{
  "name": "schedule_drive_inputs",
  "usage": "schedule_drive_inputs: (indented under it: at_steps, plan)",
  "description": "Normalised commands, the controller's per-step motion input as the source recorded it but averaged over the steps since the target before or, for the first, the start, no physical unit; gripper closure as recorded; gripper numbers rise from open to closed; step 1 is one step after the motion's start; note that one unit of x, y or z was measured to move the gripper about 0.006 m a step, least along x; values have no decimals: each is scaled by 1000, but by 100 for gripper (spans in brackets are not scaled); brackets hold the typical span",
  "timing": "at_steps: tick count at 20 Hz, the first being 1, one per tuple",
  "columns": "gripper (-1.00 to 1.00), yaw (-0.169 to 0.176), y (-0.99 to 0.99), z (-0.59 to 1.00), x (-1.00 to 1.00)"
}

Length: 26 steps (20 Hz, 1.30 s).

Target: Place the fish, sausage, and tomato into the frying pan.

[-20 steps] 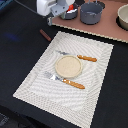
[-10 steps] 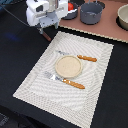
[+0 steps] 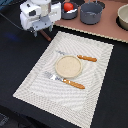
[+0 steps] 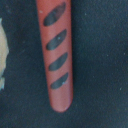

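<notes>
— claw [image 3: 41, 33]? 
— low over the dark surface [image 3: 20, 55], just off the striped mat [image 3: 95, 75]; wide open.
— sausage [image 4: 58, 52]? 
— right under the wrist camera, lying flat, four dark slashes along it.
— tomato [image 3: 68, 7]? 
— already in the frying pan [image 3: 70, 14], beside the grey pot [image 3: 91, 13].
— mat? 
— tan plate [image 3: 67, 66] between knife [image 3: 86, 58] and fork [image 3: 65, 80].

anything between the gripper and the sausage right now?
Nothing visible. In the wrist view the sausage lies bare on the dark surface with nothing over it. In the exterior view the gripper hangs right over it; its jaws are wide open.
</notes>
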Motion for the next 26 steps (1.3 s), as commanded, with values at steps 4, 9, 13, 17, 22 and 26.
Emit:
schedule_drive_inputs:
  at_steps: [4,9,13,17,22,26]
  plan:
    - [-100,-35,0,-327,-207]
    - [100,-29,0,-337,-231]
    - [100,-20,0,-304,-214]
    - [100,-7,0,-327,-194]
    - [100,0,0,-261,-145]
    - [100,-3,-21,416,-38]
